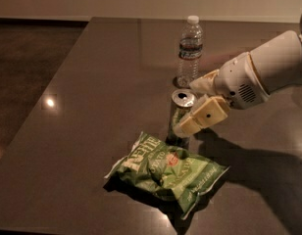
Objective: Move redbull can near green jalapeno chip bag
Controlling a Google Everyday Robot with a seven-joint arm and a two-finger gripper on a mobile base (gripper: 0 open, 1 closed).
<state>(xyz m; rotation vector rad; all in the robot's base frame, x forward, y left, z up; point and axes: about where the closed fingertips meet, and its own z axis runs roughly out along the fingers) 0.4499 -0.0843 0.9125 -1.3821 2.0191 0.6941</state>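
Observation:
The redbull can (183, 98) stands upright on the dark table (102, 82), just behind the far edge of the green jalapeno chip bag (168, 170), close to touching it. The bag lies flat and crinkled at the front middle. My gripper (186, 107) reaches in from the right and is open at the can. One tan finger (205, 115) lies across the can's near right side and the other sits behind its top. The can's lower right side is hidden by the finger.
A clear plastic water bottle (189, 50) with a white cap stands a little behind the can. The table's left edge runs diagonally, with dark floor (28, 72) beyond it. My white arm (268, 72) extends over the table's right side.

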